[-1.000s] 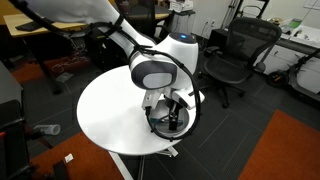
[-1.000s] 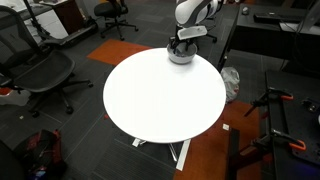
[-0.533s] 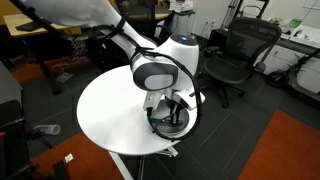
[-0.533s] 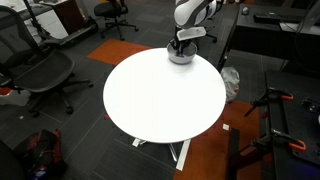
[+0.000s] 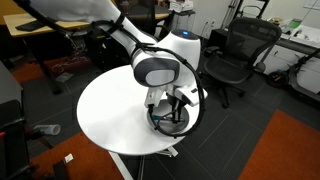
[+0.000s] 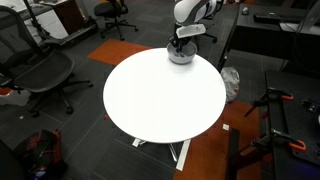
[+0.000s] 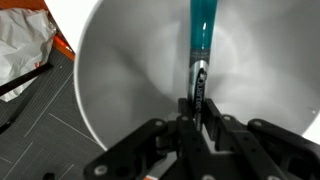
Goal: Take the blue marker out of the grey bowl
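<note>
A: Teal over dark: is the blue marker inside the grey bowl, at the white bench's edge?

B: Yes, within its wall. The gripper reaches down into the bowl, closed on the marker's dark end. I'd judge the grasp made; the next move calls for a straight lift clear of the rim.

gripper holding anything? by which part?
Looks like the marker: the jaws of the gripper pinch its dark end, inside the bowl.
</note>
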Robot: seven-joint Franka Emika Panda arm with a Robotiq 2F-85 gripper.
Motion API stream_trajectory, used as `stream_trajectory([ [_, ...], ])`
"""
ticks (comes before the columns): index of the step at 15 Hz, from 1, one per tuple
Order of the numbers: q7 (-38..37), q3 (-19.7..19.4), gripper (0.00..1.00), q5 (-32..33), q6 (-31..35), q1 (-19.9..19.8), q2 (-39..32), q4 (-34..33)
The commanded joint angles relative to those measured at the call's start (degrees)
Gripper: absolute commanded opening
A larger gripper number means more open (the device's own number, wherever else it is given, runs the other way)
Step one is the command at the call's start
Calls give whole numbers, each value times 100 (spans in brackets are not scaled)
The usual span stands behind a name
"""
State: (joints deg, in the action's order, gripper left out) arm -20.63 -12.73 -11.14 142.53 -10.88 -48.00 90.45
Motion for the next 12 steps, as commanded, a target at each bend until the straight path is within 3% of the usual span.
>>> stream_trajectory([
  [1, -29, -88, 5, 146, -63, 143, 737, 504],
  [12, -201, -164, 5, 1309, 64, 919, 2834, 1993],
])
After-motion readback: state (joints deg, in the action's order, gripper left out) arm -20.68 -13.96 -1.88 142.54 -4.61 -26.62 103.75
